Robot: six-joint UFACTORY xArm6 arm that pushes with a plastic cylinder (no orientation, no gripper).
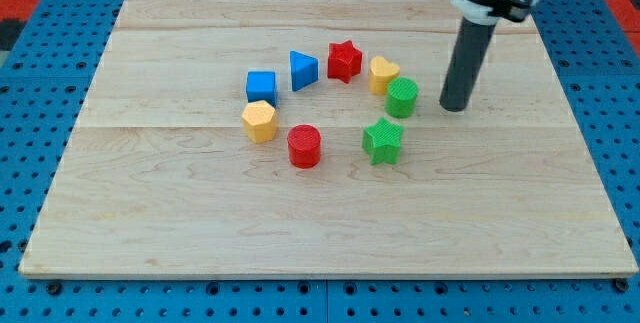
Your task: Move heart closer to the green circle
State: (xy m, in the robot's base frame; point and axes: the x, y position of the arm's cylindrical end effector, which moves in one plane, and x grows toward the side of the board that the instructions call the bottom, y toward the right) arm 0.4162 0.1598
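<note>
The yellow heart (pixel 382 73) lies right of the board's centre, touching the upper left of the green circle (pixel 403 96). My tip (pixel 455 108) rests on the board to the right of the green circle, a short gap away, touching no block. The dark rod rises from it toward the view's top right.
Other blocks form a ring: a red star (pixel 345 60), blue triangle (pixel 303 69), blue cube (pixel 261 87), yellow hexagon (pixel 259 121), red cylinder (pixel 304 146) and green star (pixel 382 140). The wooden board (pixel 150 213) sits on a blue pegboard.
</note>
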